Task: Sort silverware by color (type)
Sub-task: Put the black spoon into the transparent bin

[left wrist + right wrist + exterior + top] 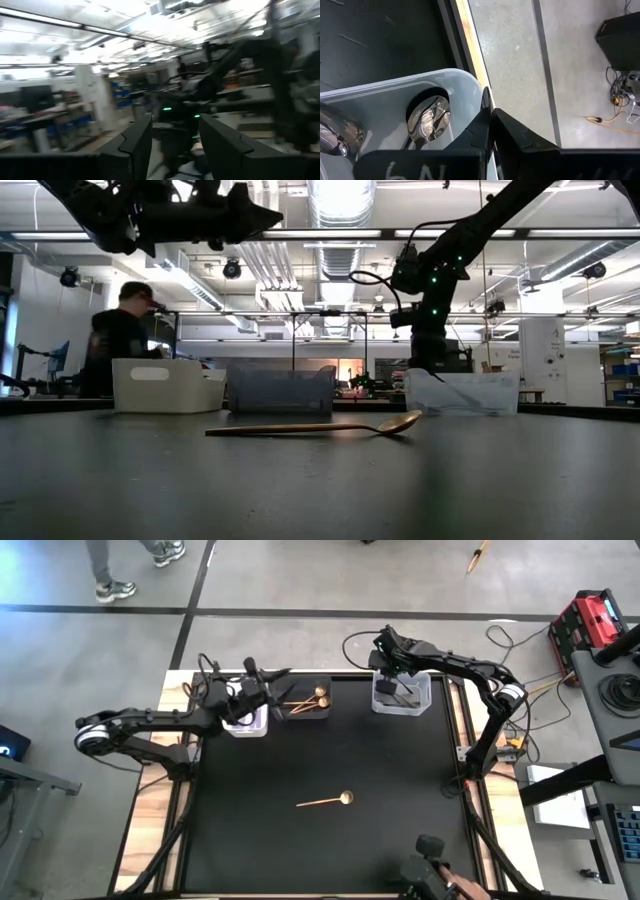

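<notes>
Two arms reach over your black table (320,840) toward its far edge, where three bins stand in a row. Your left gripper (275,675) hangs above the white bin (246,723) and the dark bin (305,700), well clear of the table in the low view; its fingers (137,142) stand apart with nothing between them. Your right gripper (490,131) sits at the rim of the clear bin (402,693), its fingers pressed together and holding nothing that you can see.

Inside the clear bin you have silver spoons (427,120), bowls up against the wall. The dark bin holds gold spoons (308,698), round ends toward the right. What lies in the white bin you cannot make out from above.

One gold spoon (325,801) lies alone on the open mat near the middle, well apart from the bins, bowl pointing right.
</notes>
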Robot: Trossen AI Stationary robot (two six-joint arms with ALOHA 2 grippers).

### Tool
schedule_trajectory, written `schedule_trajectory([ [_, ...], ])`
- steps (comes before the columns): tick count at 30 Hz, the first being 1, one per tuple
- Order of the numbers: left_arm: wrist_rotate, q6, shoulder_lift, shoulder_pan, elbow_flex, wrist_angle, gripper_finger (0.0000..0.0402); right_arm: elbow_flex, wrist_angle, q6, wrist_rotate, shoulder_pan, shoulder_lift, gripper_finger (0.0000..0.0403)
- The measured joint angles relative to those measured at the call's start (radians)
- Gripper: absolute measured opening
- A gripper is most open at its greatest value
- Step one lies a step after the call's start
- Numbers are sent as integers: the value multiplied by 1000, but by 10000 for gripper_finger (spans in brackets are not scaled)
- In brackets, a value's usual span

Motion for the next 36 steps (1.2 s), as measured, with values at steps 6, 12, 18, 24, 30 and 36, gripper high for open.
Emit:
schedule_trajectory([
  [6, -200, 25, -11, 4, 1, -24, 145, 0, -36, 7, 15, 0, 0, 12],
  [12, -221, 67, -12, 4, 1, -20, 145, 0, -117, 23, 15, 0, 0, 12],
  [18, -221, 81, -13, 4, 1, 5, 145, 0, -129, 38, 9, 0, 0, 12],
  [24, -221, 92, -13, 5, 1, 3, 145, 0, -135, 53, -15, 0, 0, 12],
  [30, -221, 92, -13, 5, 1, 3, 145, 0, -133, 60, -22, 0, 0, 12],
  [36, -220, 92, -13, 5, 1, 3, 145, 0, -134, 60, -64, 0, 0, 12],
])
